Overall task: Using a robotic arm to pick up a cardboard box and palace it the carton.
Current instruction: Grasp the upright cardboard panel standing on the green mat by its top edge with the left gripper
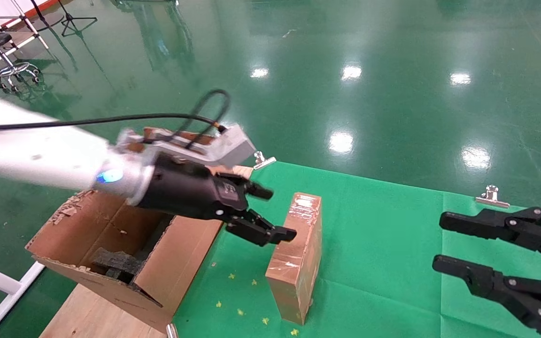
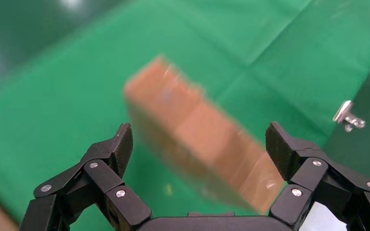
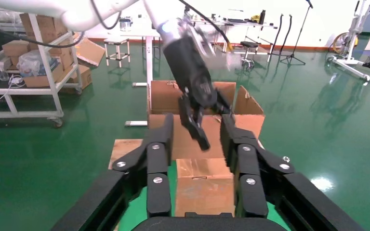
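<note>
Cardboard box (image 2: 200, 144) blurred; right gripper (image 1: 437, 241) cut off at edge.

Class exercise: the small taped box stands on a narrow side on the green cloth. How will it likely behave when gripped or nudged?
The box stands tall on a narrow side, so a sideways nudge could tip it. Its glossy tape may be slippery for the open left gripper. Its flat faces and crisp edges suggest it's stiff.

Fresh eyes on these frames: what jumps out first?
The left gripper, fingers open, hangs beside the upper part of the tape-wrapped cardboard box, which stands on edge on the green cloth. To the robot's left sits the torn carton with black foam inside. The right gripper is closing at the right edge.
</note>
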Controlling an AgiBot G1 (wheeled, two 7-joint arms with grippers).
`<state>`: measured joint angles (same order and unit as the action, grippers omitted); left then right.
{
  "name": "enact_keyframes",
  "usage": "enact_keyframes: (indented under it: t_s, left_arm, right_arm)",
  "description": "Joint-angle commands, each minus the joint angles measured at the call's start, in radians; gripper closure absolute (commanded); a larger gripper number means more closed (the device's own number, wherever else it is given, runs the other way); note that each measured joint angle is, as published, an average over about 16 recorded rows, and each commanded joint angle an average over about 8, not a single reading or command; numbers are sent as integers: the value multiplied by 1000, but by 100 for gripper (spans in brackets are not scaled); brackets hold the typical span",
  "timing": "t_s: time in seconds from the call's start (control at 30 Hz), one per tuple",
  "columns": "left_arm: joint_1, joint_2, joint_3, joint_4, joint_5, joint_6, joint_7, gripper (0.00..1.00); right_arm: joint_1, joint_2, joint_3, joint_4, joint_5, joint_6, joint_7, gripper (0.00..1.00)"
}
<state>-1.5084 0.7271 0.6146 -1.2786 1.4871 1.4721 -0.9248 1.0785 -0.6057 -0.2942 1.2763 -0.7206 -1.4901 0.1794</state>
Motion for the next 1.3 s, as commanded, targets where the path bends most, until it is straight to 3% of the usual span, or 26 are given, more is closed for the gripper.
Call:
enact_keyframes:
  t_s: [0.03,0.27,0.5,0.87,1.2,1.23,1.3]
  left_arm:
    - [-67,47,48,18,87,31,-124,0]
    - [-179,172,124,114,161,94,-312,0]
    - [-245,260,219,188,183,109,-394,0]
    - [-329,384,388,297,210,106,-408,0]
    - [-359,442,478,377,211,96,-367,0]
    - [-361,445,483,381,213,94,-363,0]
    - [-366,450,491,387,216,92,-358,1]
  right_arm:
    - [0,0,0,0,0,0,0,100]
    - [0,0,0,0,0,0,0,100]
    - [0,0,-1,0,1,0,0,100]
    - [0,1,-1,0,1,1,-1,100]
    - [0,1,-2,0,1,1,-1,100]
    - [0,1,-2,0,1,1,-1,95]
    - [0,1,-2,0,1,1,-1,70]
